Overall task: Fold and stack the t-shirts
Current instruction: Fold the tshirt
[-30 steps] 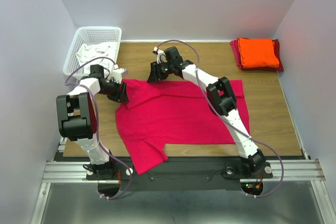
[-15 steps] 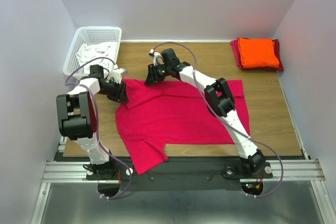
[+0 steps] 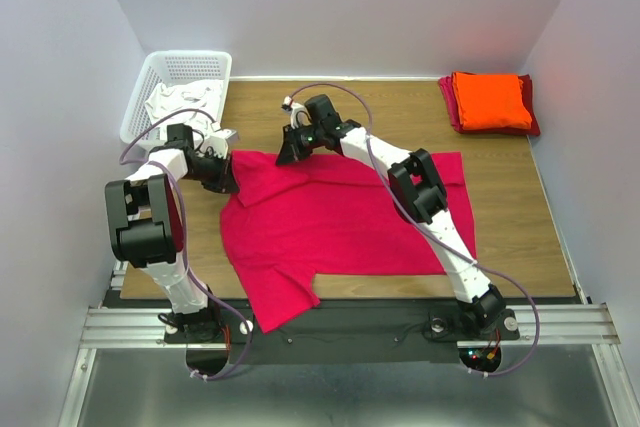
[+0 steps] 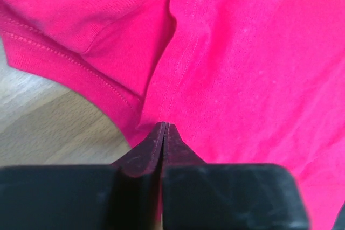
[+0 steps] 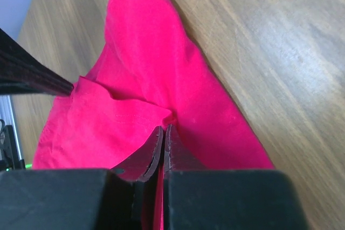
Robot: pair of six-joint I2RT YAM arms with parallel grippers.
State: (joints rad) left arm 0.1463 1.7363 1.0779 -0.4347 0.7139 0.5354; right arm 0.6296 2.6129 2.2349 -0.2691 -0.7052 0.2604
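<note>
**A:** Three t-shirts from above, so where are they?

**B:** A bright pinkish-red cloth t-shirt (image 3: 340, 227) lies spread on the wooden tabletop (image 3: 400, 112), just right of the white plastic basket (image 3: 180, 72). A folded vivid orange t-shirt (image 3: 490, 99) sits on a darker red t-shirt (image 3: 449, 107), far right of that basket.

**A:** And the left wrist view?

**B:** The left fingers (image 4: 161, 133) are pressed together, pinching the pinkish-red shirt by a seam at the corner nearest the basket.

**A:** The right wrist view?

**B:** The right fingers (image 5: 163, 133) are closed too, nipping a raised peak of the same shirt's edge, a little farther from the basket.
</note>
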